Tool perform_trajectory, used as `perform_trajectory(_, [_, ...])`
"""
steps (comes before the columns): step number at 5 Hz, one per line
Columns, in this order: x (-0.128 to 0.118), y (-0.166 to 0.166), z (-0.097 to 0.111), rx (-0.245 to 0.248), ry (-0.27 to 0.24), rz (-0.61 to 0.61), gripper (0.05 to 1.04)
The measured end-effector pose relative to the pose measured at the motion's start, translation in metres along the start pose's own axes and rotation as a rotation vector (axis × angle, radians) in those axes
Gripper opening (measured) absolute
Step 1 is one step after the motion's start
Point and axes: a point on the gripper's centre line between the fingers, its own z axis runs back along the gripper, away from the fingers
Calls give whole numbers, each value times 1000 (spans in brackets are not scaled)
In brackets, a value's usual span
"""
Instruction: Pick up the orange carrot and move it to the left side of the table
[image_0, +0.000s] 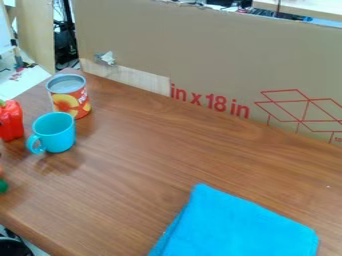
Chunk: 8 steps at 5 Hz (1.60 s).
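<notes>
1 mug (55, 134) (blue) stands near the can (69, 96).

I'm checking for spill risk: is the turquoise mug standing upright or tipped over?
Upright: the mug has its open rim facing up, its base down on the table and its handle out to the side.

A folded bright blue cloth (240, 225) lies at the near edge of the brown wood-grain tabletop (153, 165), right of centre. Toward the far left, a turquoise mug (57, 134) stands upright, its handle toward the near left. Just behind it stands an upright metal can with a red and yellow fruit label (69, 100). A glossy red pepper with a green stem (10, 121) is left of the mug, partly cut off. A brown cardboard panel with red print (200, 65) stands along the back.
</notes>
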Motion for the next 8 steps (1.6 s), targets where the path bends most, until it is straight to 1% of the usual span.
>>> perform_trajectory(1, [2,-2,1,9,-6,20,550])
perform_trajectory(2, [-1,-3,-2,11,16,54,618])
perform_trajectory(3, [-5,-3,-4,8,49,48,925])
perform_trajectory(4, [-1,-5,-1,1,47,64,1011])
perform_trajectory(5, [-1,-7,0,-8,49,53,1007])
perform_trajectory(6, [5,-9,7,8,47,47,1003])
perform_trajectory(7, [8,-20,27,41,20,-7,1003])
perform_trajectory(8, [11,-37,43,49,5,-97,1003])
